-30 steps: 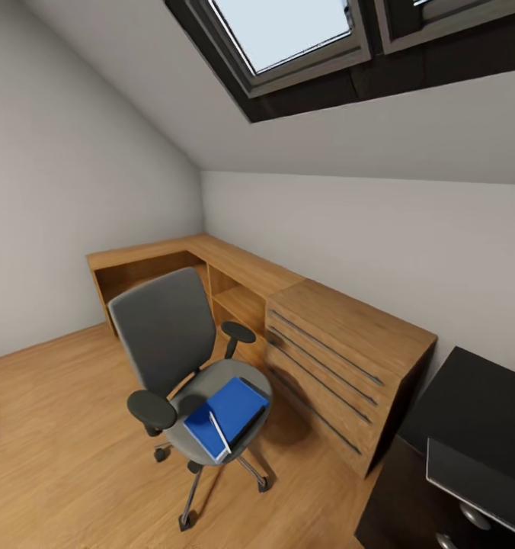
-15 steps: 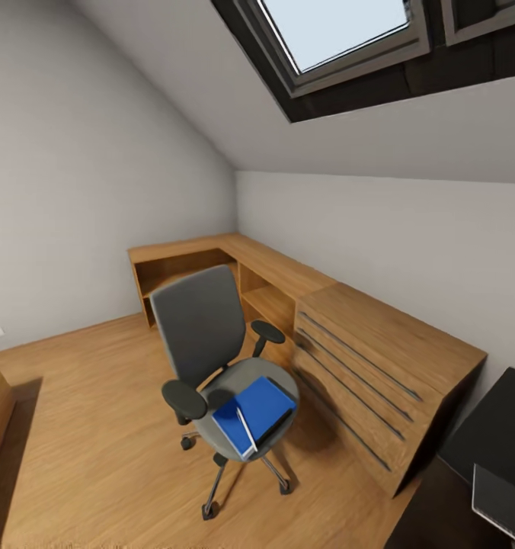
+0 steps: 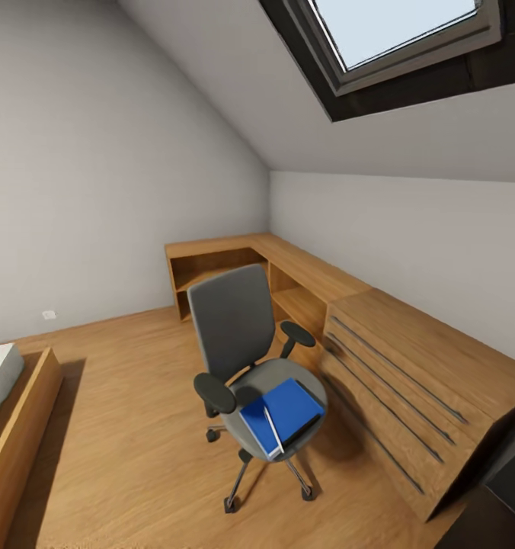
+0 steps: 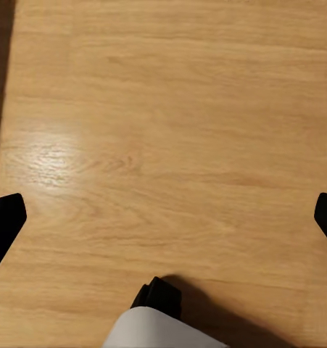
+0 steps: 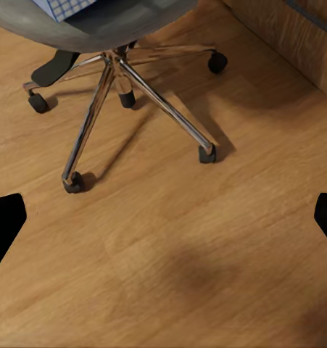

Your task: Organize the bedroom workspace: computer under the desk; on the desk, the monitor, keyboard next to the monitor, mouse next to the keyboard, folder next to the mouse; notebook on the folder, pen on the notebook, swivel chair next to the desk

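We find both grippers, left (image 4: 163,214) and right (image 5: 163,214), spread wide over bare floor (image 4: 178,123), grasping nothing. The folder (image 3: 282,410) lies on the chair (image 3: 246,343) seat, pen (image 3: 273,430) atop it.

The wooden floor (image 3: 120,427) carries the swivel chair (image 3: 250,358), whose five-legged wheeled base (image 5: 127,94) rests on the boards beside the light wooden chest (image 3: 417,381). On the chair's grey seat lies the folder (image 3: 284,415), with the slim white pen (image 3: 273,429) resting on top of it.
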Robot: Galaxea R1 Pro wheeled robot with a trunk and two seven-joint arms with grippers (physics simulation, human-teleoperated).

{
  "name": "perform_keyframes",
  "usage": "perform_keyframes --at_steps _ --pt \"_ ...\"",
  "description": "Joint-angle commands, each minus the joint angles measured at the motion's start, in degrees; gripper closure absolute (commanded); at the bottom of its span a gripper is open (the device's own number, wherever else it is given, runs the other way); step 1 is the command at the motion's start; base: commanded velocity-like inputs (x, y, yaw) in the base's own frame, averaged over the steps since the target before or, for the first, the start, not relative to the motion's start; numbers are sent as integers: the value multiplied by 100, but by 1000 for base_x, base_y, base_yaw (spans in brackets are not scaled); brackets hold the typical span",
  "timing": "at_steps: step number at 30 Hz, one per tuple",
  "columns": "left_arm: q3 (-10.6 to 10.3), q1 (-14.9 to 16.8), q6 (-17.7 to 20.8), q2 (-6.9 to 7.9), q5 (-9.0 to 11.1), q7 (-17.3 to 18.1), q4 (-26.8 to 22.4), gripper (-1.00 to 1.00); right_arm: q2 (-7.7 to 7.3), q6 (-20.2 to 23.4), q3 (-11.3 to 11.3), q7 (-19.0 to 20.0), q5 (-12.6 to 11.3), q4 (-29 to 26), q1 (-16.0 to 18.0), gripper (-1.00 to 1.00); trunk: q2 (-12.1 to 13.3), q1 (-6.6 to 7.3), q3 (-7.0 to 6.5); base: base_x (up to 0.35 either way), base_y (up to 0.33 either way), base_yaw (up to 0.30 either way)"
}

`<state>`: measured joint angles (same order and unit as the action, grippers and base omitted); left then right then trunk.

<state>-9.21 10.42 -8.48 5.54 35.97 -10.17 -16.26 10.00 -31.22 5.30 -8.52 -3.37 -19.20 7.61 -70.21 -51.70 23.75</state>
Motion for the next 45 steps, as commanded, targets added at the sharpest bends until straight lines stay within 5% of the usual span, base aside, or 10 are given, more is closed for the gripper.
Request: perform_keyframes --at_steps 1,27,28,45 --pt "-51 4 -88 -23 34 -37 28 -100 0 -18 32 -28 -34 4 4 -100 -4 0 6 0 0 275" --pt "-54 4 -224 -70 16 -64 79 -100 0 -51 41 -10 -41 16 4 -100 -4 0 10 2 0 53" --pt "-63 4 -244 -70 16 -64 79 -100 0 -462 33 -10 -53 18 4 -100 -4 0 12 193 20 195" --pt "-49 4 -259 -84 31 -65 55 -100 0 -805 8 -45 -80 -161 28 -100 -4 0 47 16 1 188"
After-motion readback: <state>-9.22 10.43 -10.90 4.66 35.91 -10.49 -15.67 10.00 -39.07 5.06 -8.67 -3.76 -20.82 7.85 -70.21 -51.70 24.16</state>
